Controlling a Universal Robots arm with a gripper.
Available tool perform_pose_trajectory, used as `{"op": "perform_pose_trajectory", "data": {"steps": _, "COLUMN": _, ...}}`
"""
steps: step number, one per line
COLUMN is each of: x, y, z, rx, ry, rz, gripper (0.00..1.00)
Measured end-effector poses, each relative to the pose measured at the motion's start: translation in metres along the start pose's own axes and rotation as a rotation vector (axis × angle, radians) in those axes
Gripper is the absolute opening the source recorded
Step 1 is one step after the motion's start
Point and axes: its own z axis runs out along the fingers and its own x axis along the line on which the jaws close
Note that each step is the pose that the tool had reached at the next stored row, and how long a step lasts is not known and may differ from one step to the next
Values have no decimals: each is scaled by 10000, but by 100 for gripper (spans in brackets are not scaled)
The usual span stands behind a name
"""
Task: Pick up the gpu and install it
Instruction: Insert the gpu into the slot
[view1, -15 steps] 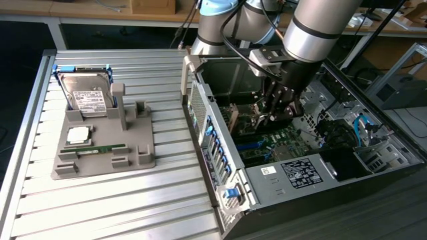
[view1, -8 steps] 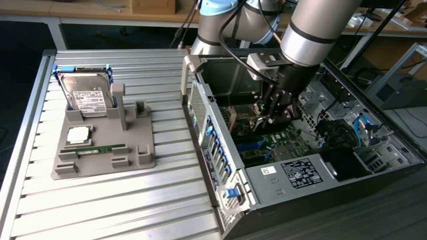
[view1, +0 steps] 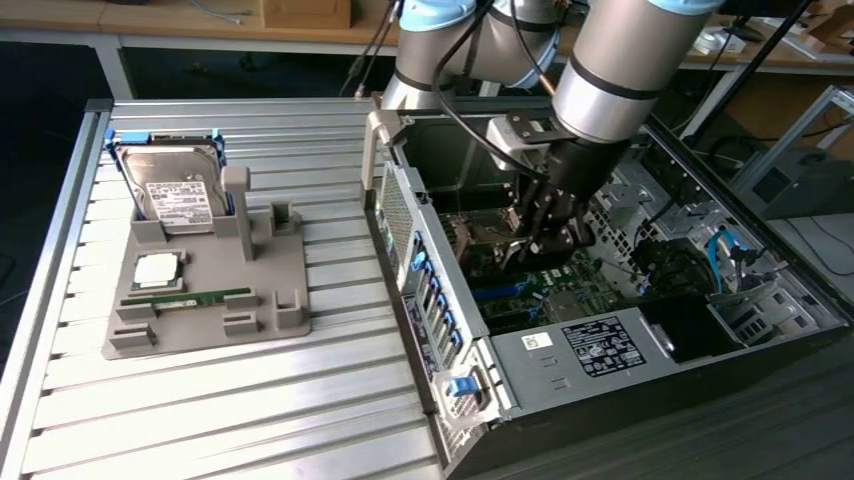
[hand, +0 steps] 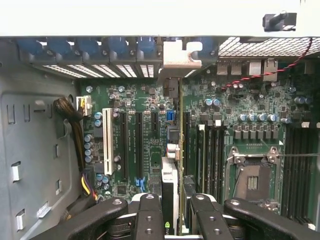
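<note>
The gpu is seen edge-on in the wrist view, a thin card standing upright over the motherboard, with its pale metal end bracket up against the rear slot openings of the case. My gripper is shut on the card, one black finger on each side. In the exterior view my gripper reaches down inside the open computer case, just above the board, and hides most of the card.
A grey fixture on the slatted table holds a silver hard drive, a CPU chip and a narrow green RAM stick. Beside the card lie a white slot, black slots, RAM slots and the CPU socket. Cables run along the case wall.
</note>
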Motion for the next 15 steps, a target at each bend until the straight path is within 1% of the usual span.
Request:
{"op": "perform_pose_trajectory", "data": {"steps": 12, "x": 3, "y": 51, "z": 144, "rx": 1, "ry": -1, "rz": 0, "gripper": 27}}
{"op": "perform_pose_trajectory", "data": {"steps": 15, "x": 0, "y": 89, "z": 188, "rx": 0, "ry": 2, "rz": 0, "gripper": 27}}
